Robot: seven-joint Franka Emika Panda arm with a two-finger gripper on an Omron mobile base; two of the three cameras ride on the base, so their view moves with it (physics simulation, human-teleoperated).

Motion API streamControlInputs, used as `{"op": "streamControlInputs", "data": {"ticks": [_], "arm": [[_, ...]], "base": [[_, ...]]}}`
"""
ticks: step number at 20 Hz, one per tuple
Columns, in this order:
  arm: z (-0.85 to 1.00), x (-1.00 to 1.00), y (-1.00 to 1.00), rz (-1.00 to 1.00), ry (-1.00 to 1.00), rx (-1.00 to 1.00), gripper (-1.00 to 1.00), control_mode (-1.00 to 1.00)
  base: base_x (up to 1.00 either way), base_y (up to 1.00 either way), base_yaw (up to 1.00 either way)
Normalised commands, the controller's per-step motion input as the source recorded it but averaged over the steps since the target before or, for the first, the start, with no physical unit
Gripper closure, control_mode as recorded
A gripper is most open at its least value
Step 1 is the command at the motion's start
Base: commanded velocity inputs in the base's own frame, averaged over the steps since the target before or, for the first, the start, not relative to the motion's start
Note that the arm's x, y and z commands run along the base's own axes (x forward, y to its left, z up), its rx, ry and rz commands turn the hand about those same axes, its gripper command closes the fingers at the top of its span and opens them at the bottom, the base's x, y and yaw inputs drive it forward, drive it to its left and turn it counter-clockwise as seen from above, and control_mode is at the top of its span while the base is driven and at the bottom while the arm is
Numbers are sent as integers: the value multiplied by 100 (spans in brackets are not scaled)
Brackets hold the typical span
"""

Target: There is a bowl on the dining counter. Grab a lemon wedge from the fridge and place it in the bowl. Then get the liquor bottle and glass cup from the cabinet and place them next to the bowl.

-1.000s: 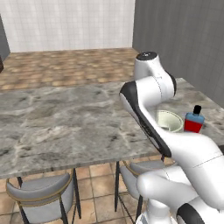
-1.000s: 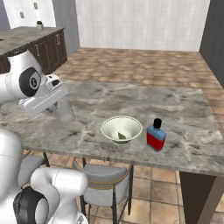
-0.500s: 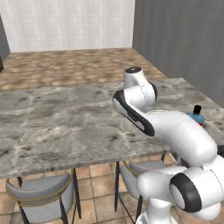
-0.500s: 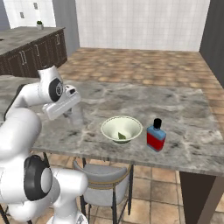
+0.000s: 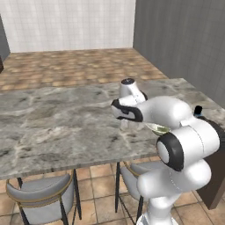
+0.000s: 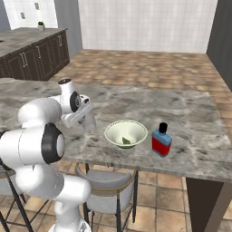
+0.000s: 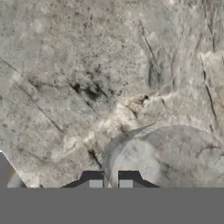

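Over the dining counter (image 6: 190, 113), the claw (image 7: 110, 183) grips the glass cup (image 6: 89, 123).

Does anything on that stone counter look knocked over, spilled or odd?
Nothing stands out. The bowl sits upright on the counter with a lemon wedge inside, the bottle stands upright beside it, and the gripper holds the glass upright on its other side.

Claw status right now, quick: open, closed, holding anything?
Claw: closed on the rim of the glass cup, held over the dining counter.
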Motion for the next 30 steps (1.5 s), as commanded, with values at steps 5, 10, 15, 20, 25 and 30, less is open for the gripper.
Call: {"op": "streamControlInputs", "data": {"ticks": [5, 10, 15, 20, 25, 30], "arm": [[-66, 86, 0, 0, 1, 0, 100, -100], [-68, 39, 0, 0, 0, 0, 100, -100], [-52, 0, 0, 0, 0, 0, 100, -100], [-30, -1, 0, 0, 0, 0, 100, -100], [0, 0, 0, -4, 0, 0, -100, -100], [19, -5, -4, -4, 0, 0, -100, -100]], "base": [[0, 0, 0], [0, 0, 0], [0, 0, 0], [0, 0, 0], [0, 0, 0], [0, 0, 0]]}}
